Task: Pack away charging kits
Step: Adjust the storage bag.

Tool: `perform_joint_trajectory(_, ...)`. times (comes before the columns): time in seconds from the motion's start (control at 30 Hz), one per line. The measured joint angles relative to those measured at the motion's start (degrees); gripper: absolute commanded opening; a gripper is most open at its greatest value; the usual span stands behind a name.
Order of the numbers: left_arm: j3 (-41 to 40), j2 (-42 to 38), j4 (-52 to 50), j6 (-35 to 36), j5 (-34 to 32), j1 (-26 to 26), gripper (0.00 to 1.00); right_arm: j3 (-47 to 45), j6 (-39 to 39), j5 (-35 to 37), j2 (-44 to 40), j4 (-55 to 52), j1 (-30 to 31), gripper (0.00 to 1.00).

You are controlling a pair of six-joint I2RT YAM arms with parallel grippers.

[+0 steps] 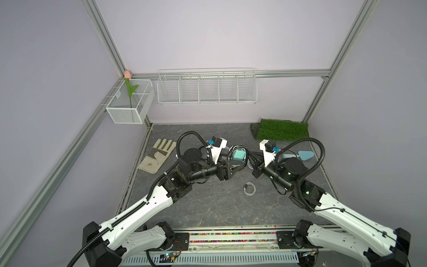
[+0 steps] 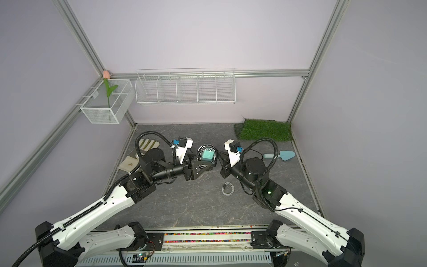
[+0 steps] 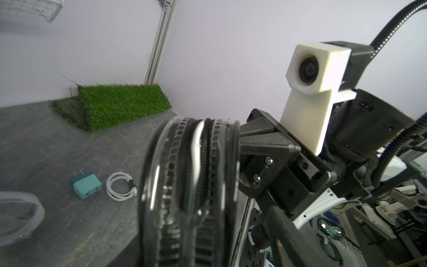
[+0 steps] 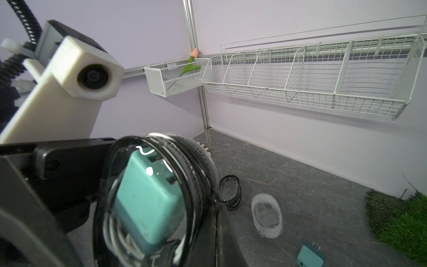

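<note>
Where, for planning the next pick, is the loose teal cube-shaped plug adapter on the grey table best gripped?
Probably by the body of the teal cube-shaped plug adapter, from straight above: it lies flat on a broad face, so the jaws can close across its plain side walls, clear of the prongs.

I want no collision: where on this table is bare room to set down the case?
Free: the near strip of the table, up to the coiled cable; the back strip between glove and grass mat. Crowded: the middle, round the raised case; the trowel takes the right side.
</note>
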Motion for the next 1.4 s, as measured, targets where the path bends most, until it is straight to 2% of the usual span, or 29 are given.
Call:
perform_joint_trajectory(0.07, -0.39, -0.15, 1.22, -0.33, -0.2, 0.02, 0.72, -0.02, 0.57, 0.48, 0.0, 0.46, 0.63, 0.06)
perform_joint_trajectory(0.37, -1.9, 1.36, 10.14, -4.37, -1.33, 0.02, 0.59, -1.81, 4.63, 7.67, 0.44, 4.85, 4.46, 0.06)
perform_joint_trajectory(0.5, -2.75, 2.4, 13.44, -6.16, -1.64, 0.02, 0.6, -2.69, 7.28, 11.63, 0.7, 6.91, 4.83, 0.06)
perform_joint_trajectory(0.57, -3.06, 2.6, 14.6, -6.73, -1.88, 0.04, 0.7, -2.99, 8.5, 13.25, 0.7, 8.37, 4.87, 0.06)
perform_joint_trajectory(0.6, -3.21, 2.6, 14.99, -7.02, -2.12, 0.04, 0.71, -3.04, 8.98, 13.86, 0.7, 8.92, 4.96, 0.06)
perform_joint_trajectory(0.8, -4.48, 2.43, 17.31, -8.13, -3.39, 0.04, 0.66, -3.19, 11.34, 15.39, 0.72, 11.65, 5.57, 0.06)
perform_joint_trajectory(0.87, -4.68, 2.43, 18.25, -8.46, -3.63, 0.04, 0.59, -3.19, 11.76, 15.45, 0.92, 12.5, 6.16, 0.06)
perform_joint_trajectory(0.97, -4.94, 2.4, 19.98, -9.09, -3.91, 0.04, 0.54, -3.19, 12.26, 15.58, 1.9, 14.08, 7.15, 0.06)
perform_joint_trajectory(1.2, -6.08, 1.64, 23.28, -9.66, -5.01, 0.04, 0.35, -3.19, 12.33, 16.22, 3.37, 14.78, 8.44, 0.06)
perform_joint_trajectory(1.27, -6.12, 1.27, 23.3, -9.77, -5.11, 0.04, 0.2, -3.19, 12.31, 16.31, 3.37, 15.06, 8.52, 0.06)
perform_joint_trajectory(1.33, -6.12, 1.14, 23.34, -9.7, -5.09, 0.02, 0.09, -3.19, 12.26, 16.41, 3.37, 15.1, 8.57, 0.06)
perform_joint_trajectory(1.4, -6.12, 1.16, 23.23, -9.42, -5.07, 0.04, 0.05, -3.17, 12.04, 16.41, 3.37, 15.04, 8.57, 0.06)
